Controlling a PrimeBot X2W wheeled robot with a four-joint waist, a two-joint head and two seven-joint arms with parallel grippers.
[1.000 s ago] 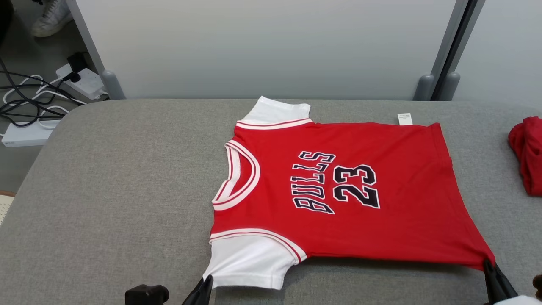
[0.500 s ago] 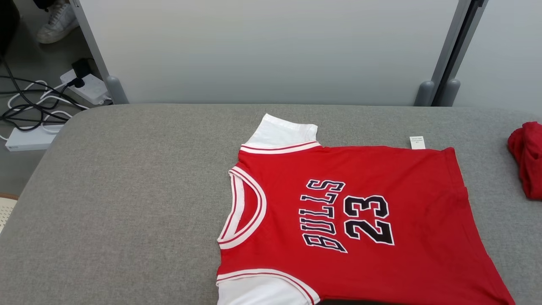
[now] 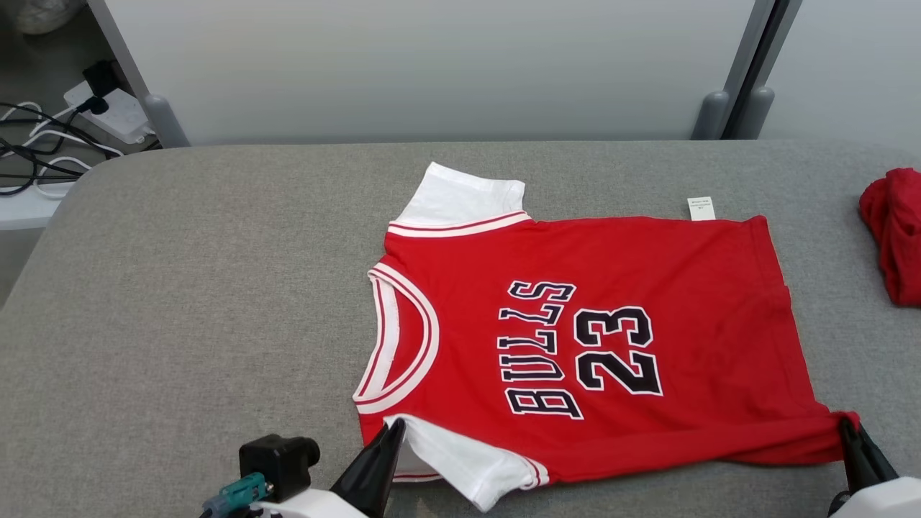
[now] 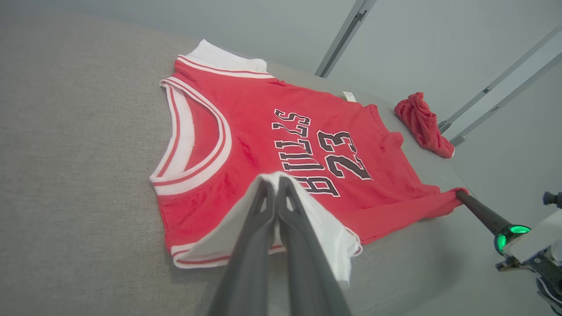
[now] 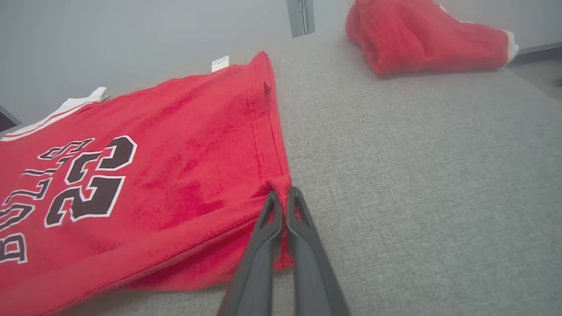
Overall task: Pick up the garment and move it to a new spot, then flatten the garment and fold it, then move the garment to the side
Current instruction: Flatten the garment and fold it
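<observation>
Since a second ago, the near white sleeve [image 3: 468, 464] is folding up over the jersey [image 3: 575, 324], which is lying right of centre on the grey table [image 3: 180, 288]. Left gripper [image 3: 394, 428] is pinching that sleeve; right gripper [image 3: 844, 426] is pinching the near hem corner [image 3: 824, 435].

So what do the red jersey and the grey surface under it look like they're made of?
Jersey: soft matte knit, likely cotton or polyester; it drapes and creases where pinched. Surface: grey woven upholstery-like fabric, matte, with a visible speckled weave.
</observation>
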